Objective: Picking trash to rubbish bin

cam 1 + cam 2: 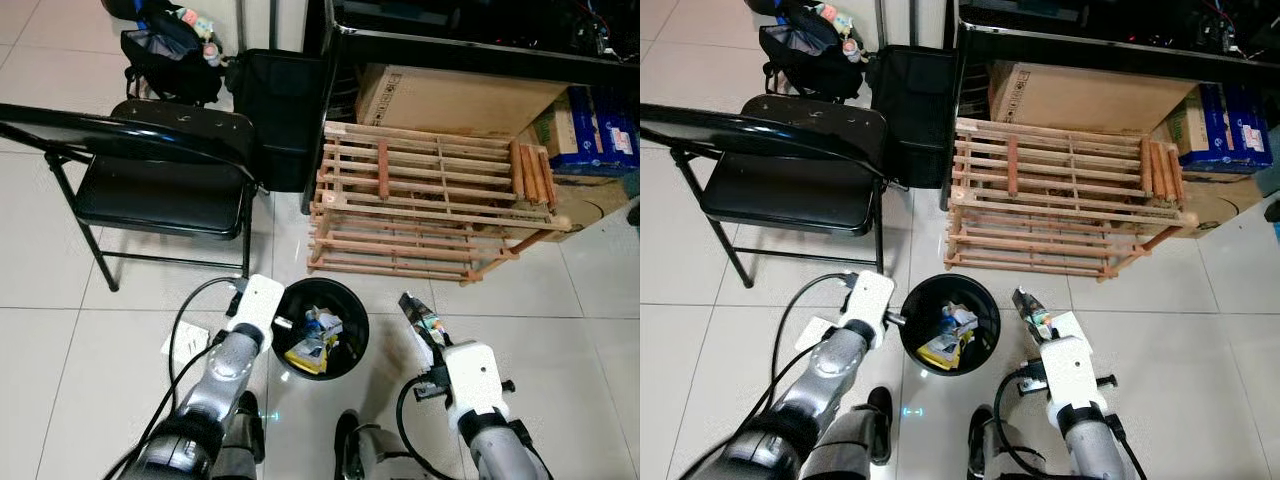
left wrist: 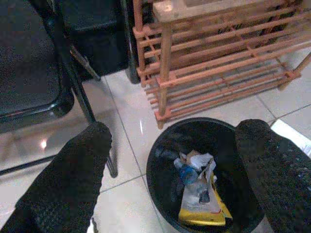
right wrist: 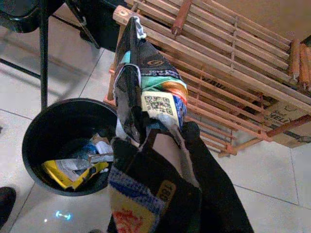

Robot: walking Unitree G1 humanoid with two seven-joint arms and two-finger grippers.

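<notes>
A round black rubbish bin [image 1: 352, 312] stands on the tiled floor just ahead of me, with wrappers, a yellow packet [image 1: 310, 358] and crumpled paper inside. My right gripper [image 1: 420, 322] is to the right of the bin, shut on a crinkled snack wrapper [image 3: 146, 92] with a QR code, held above the floor. My left gripper [image 1: 282, 322] is at the bin's left rim, open, its fingers [image 2: 73, 179] spread over the bin [image 2: 165, 160] with nothing between them.
A black folding chair [image 1: 160, 180] stands to the left front. A wooden slatted rack [image 1: 430, 200] lies beyond the bin, under a dark table with cardboard boxes [image 1: 450, 100]. A black bag [image 1: 170, 55] sits at the far left. A white paper [image 1: 185, 342] lies by my left arm.
</notes>
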